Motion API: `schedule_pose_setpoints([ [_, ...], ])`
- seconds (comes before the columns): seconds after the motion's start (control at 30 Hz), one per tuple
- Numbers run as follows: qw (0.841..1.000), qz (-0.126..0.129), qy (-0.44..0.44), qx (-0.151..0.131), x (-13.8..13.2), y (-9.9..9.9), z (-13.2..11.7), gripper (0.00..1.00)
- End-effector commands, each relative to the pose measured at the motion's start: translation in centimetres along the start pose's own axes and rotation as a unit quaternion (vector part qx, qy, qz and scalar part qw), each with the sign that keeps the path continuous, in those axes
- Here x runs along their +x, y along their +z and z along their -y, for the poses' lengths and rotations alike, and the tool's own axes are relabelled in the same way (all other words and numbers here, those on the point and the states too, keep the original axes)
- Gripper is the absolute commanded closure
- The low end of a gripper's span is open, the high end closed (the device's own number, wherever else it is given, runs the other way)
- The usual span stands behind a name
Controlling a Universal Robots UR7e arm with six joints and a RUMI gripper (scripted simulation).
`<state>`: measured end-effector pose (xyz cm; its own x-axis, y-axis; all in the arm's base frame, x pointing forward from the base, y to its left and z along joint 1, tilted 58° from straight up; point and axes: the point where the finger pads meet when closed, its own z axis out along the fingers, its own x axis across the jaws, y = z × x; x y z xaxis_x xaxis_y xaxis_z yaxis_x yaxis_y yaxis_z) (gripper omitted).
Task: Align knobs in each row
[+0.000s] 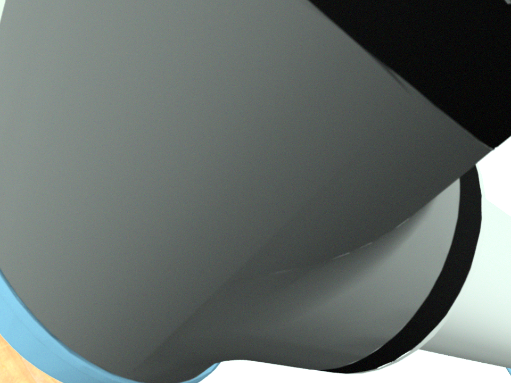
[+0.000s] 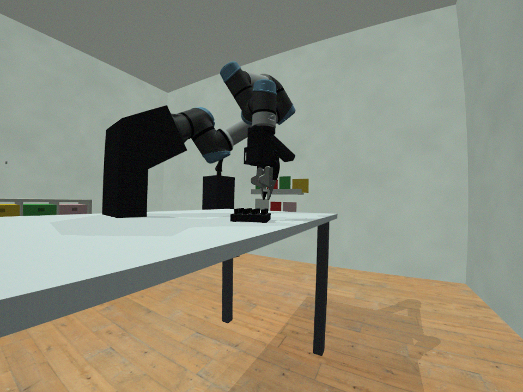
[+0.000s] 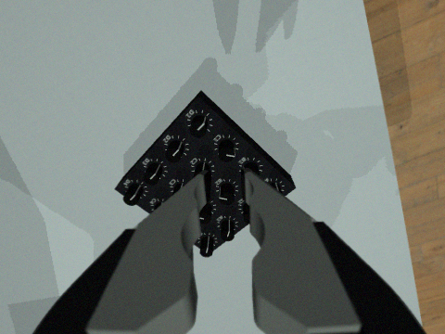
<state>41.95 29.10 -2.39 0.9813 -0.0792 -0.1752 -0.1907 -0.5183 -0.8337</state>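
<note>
The black knob box (image 2: 250, 217) (image 3: 202, 103) sits on the table, turned cornerwise in the wrist view. Knobs D1 (image 3: 199, 124), D2 (image 3: 175, 149), D3 (image 3: 154, 172) and D4 (image 3: 133, 194) show similarly slanted white lines. C1 (image 3: 227, 149) has a nearly level line at its lower edge. B2 (image 3: 227, 191) also has a short level line low down. A3 (image 3: 228, 229) and A4 (image 3: 207, 246) have near-upright lines. My gripper (image 2: 267, 197) (image 3: 225, 172) hangs above the box, its fingers a small gap apart and empty. The fingers partly cover C2, C3, B1, B3 and A2 and hide B4.
The arm fills most of the top view and hides the box there. The white table (image 2: 139, 249) (image 3: 93, 56) has an edge to the right of the box in the wrist view. A black pedestal (image 2: 218, 191) and shelves with coloured boxes stand behind in the exterior view.
</note>
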Motion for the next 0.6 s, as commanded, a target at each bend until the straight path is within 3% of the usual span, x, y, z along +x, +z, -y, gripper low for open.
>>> schedule_pose_setpoints([
  [0.0,1.000,0.000,0.000,0.000,0.04,-0.05,0.00,0.89],
  [0.3,1.000,0.000,0.017,0.000,0.06,-0.10,0.03,0.89],
  [0.57,0.996,0.000,0.095,0.000,0.16,-0.31,0.11,0.89],
])
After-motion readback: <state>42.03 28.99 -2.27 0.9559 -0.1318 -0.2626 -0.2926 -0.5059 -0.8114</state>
